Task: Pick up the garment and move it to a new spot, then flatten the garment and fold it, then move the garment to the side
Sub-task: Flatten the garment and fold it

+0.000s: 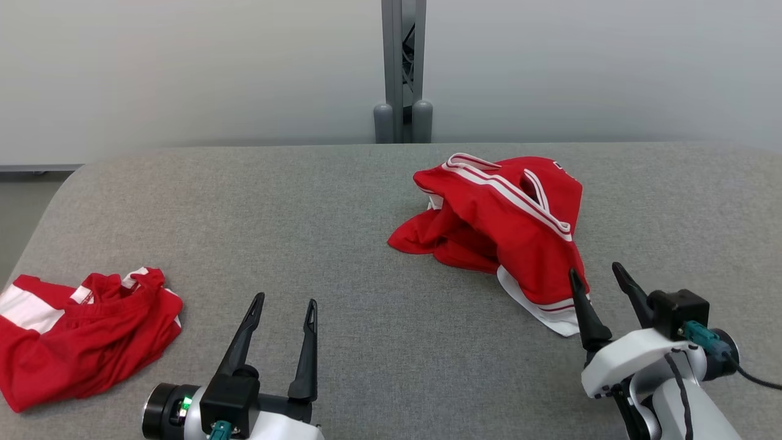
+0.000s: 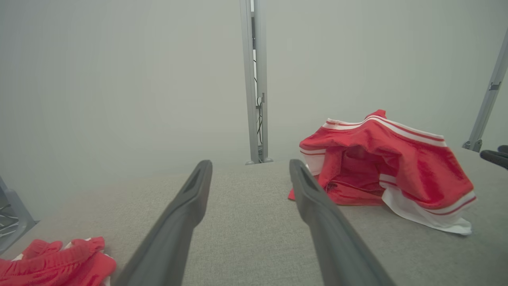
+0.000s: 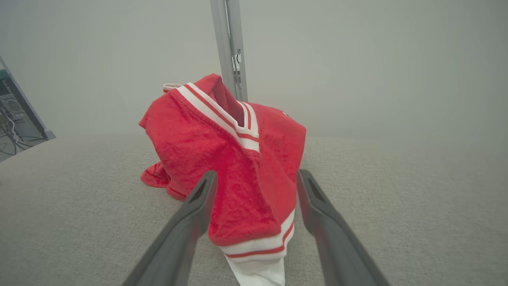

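Red knit with white-striped trim: the garment (image 1: 501, 226) sits crumpled in a heap right of centre on the grey padded table (image 1: 342, 201), its white hem nearest the robot. The right gripper (image 1: 594, 269) has its jaws wide, fingers flanking that hem but not closed on it. The left gripper (image 1: 286, 299) is wide too, holding nothing, over bare table well apart from the heap.

Risks, judged:
- A pinch on the thin hem alone could catch one layer and slip, or lift the heap lopsided so it drags and twists.
- Closing too low could snag the table covering.
- A second red garment (image 1: 79, 330) lies at the table's left edge, so a wide leftward carry could tangle the two.

Containers: none in play; both garments lie loose on the table.
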Controlling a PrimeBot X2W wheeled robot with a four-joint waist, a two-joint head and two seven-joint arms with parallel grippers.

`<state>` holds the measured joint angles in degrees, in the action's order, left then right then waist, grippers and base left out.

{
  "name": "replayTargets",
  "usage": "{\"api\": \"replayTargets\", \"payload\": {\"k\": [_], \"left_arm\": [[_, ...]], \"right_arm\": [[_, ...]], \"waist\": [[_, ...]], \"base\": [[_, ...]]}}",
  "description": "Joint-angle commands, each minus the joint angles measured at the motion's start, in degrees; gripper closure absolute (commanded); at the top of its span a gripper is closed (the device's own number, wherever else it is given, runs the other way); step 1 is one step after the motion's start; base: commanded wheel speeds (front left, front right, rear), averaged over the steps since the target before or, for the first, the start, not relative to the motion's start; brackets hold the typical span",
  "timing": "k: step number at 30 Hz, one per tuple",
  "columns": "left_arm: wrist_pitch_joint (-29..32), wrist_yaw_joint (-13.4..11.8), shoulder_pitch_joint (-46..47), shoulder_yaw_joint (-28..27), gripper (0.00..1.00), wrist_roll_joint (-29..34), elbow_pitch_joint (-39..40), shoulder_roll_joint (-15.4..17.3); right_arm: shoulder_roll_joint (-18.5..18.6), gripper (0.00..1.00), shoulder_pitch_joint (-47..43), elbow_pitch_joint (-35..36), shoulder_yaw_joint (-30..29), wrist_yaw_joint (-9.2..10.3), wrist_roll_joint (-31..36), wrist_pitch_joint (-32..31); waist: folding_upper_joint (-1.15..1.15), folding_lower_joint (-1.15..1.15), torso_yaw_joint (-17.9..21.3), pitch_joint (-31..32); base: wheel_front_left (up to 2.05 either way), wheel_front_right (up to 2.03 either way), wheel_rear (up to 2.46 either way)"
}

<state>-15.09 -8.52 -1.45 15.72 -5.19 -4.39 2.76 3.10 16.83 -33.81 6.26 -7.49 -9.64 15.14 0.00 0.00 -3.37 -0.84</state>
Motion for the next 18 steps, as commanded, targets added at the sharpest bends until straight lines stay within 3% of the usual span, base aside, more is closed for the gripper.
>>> {"api": "replayTargets", "payload": {"k": [1, 8, 9, 10, 11, 18], "left_arm": [[0.0, 0.3, 1.2, -0.1, 0.00, 0.3, -0.1, 0.2], [0.0, 0.8, 2.1, 0.6, 0.00, 0.5, -0.6, 0.2], [0.0, 0.9, 2.2, 0.7, 0.00, 0.4, -0.7, 0.2], [0.0, 0.9, 2.2, 0.8, 0.00, 0.5, -0.8, 0.2], [0.0, 1.0, 2.2, 0.9, 0.00, 0.5, -0.9, 0.2], [0.0, 1.4, 2.3, 0.5, 0.00, 1.1, -0.9, 0.2]], "right_arm": [[0.5, 0.00, 1.5, -1.9, -0.1, 0.00, -0.4, 0.1], [1.0, 0.00, 9.3, -14.9, 3.0, 0.00, -4.0, 0.1], [1.2, 0.10, 10.1, -16.6, 4.1, 0.00, -4.5, 0.1], [1.3, 0.69, 10.9, -17.9, 5.3, 0.00, -5.1, 0.1], [1.3, 1.00, 11.5, -18.8, 6.6, 0.00, -5.7, 0.1], [1.1, 1.00, 13.5, -17.1, 14.1, 0.00, -10.8, 0.1]], "waist": [[0.00, 0.00, -0.5, -0.6], [0.00, 0.00, -1.8, -1.7], [0.00, 0.00, -1.9, -1.7], [0.00, 0.00, -2.0, -1.6], [0.00, 0.00, -2.1, -1.6], [0.00, 0.00, -2.0, -1.6]], "base": [[0.00, 0.00, 0.00], [0.00, 0.00, 0.00], [0.00, 0.00, 0.00], [0.00, 0.00, 0.00], [0.00, 0.00, 0.00], [0.00, 0.00, 0.00]]}}
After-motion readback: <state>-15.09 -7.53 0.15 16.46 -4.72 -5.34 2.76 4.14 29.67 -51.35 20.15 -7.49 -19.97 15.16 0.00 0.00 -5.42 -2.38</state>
